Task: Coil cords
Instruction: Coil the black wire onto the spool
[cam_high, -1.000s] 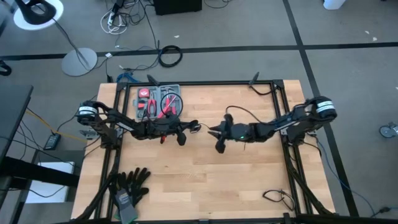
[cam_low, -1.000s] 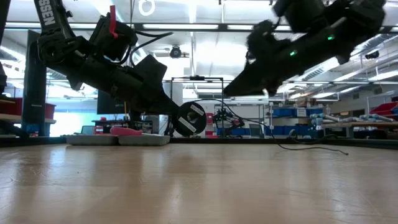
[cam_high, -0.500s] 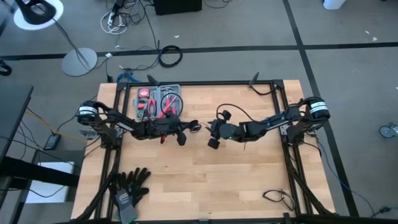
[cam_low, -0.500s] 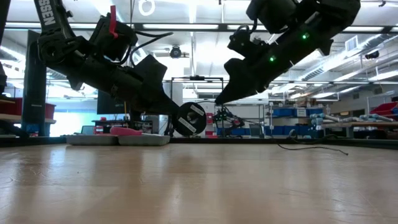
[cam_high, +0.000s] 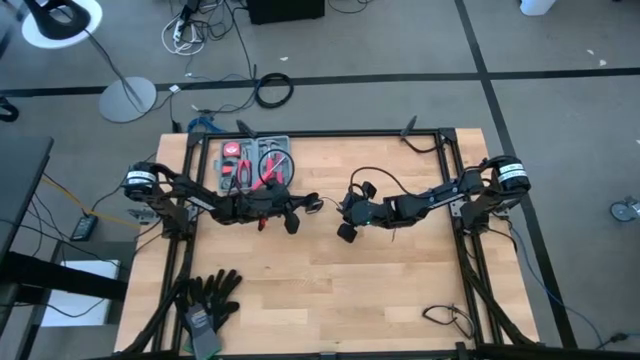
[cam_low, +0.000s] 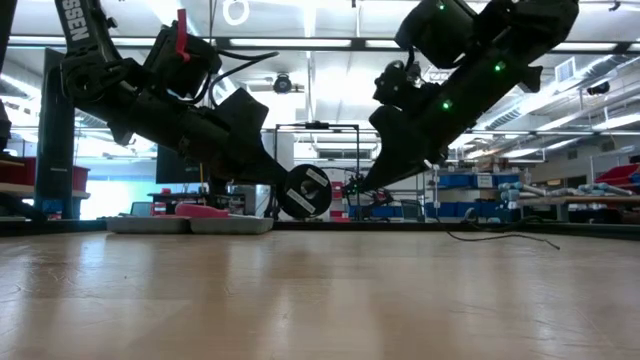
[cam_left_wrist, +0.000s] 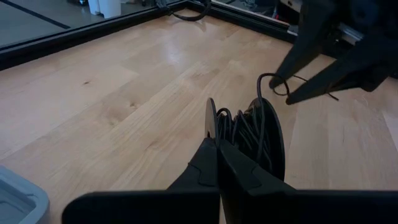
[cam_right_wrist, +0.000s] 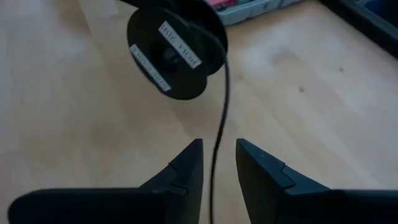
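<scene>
High view: right gripper (cam_high: 345, 212) has swung in from 3 o'clock, fingers apart astride the cords (cam_right_wrist: 219, 118); left gripper (cam_left_wrist: 217, 163) clamped on spool (cam_low: 304, 190) above counter (cam_high: 330, 290). Winding can proceed.

Both arms matte black, slim jointed links. Left arm (cam_high: 190, 200): silver-white round motor cap w/ dark ring at shoulder by desk's left edge; red tab on upper link, low view (cam_low: 181, 30); white block lettering "SSEN" on the column (cam_low: 72, 22); thin black cable looping off the forearm. Right arm (cam_high: 440, 195): matching silver-white cap at shoulder (cam_high: 508, 172) by right edge; green LEDs lit on wrist housing (cam_low: 444, 104); black cable arcing over the forearm. Right gripper (cam_right_wrist: 217, 163): two flat, black, wedge-shaped fingers w/ stepped inner edges. Left gripper (cam_left_wrist: 217, 163): same black tapered fingers.
</scene>
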